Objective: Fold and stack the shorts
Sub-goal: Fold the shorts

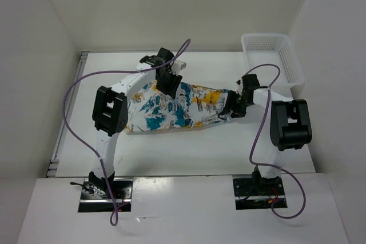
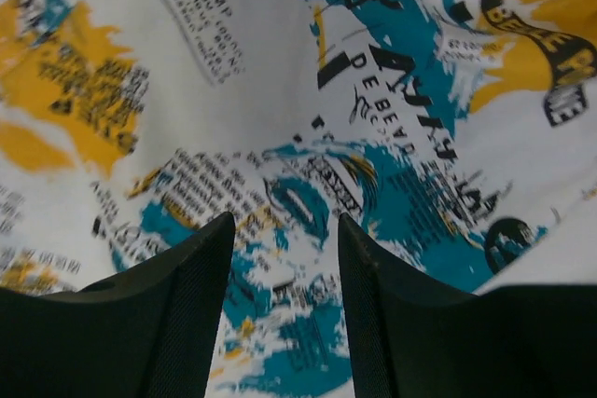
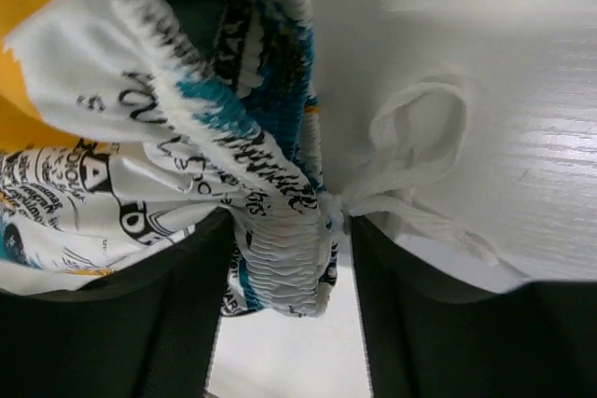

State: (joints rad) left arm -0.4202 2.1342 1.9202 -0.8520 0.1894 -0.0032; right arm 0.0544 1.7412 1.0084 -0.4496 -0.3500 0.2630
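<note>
Shorts: the shorts [image 1: 171, 112] lie spread across the middle of the white table [image 1: 171, 152], print up, running left to right with the waistband end on the right.
Left gripper: the left gripper [image 2: 280, 230] is down over the far edge of the shorts. Its fingers are parted, flat printed cloth shows in the gap, and nothing is pinched. Whether it touches the cloth, I cannot tell.
Right gripper: the right gripper [image 3: 289, 267] is at the right end, closing on the gathered elastic waistband bunched between its fingers.
Drawstring: the white drawstring [image 3: 410, 165] lies in a bow on the table just beside the waistband.
Basket: the white mesh basket [image 1: 289, 64] sits in the far right corner, apart from the shorts.
</note>
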